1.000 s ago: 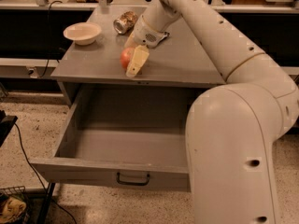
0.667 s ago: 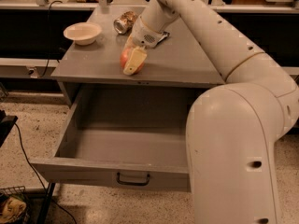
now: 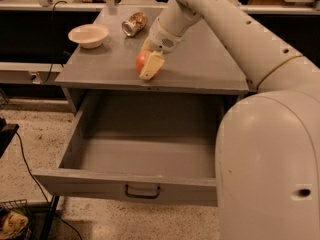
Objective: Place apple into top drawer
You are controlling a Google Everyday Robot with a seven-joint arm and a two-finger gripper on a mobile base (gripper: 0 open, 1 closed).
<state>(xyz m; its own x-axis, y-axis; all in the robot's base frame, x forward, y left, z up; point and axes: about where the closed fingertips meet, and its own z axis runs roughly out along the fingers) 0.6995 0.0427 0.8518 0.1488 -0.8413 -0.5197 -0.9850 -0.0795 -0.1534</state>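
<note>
Transfer step: the pincer (image 3: 146, 65) grasps the apple (image 3: 141, 60) at the desk's (image 3: 200, 66) front edge, directly behind the top drawer (image 3: 90, 183) (pulled open); next move probably calls for clearing the edge, lowering, releasing.

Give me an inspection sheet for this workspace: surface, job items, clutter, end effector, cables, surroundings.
Surface: grey cabinet top, carrying a few items at the back left and near the front edge.
Job's things: apple near the top's front edge; top drawer pulled open below it, nothing seen inside.
Clutter: bowl and can lying on its side, both apart from the apple.
End effector: end effector shut on the apple, near the front edge, above the open drawer.
Cables: black cable hanging past the cabinet's left side; second cable on the floor.
Surroundings: speckled floor; wire basket at lower left.
</note>
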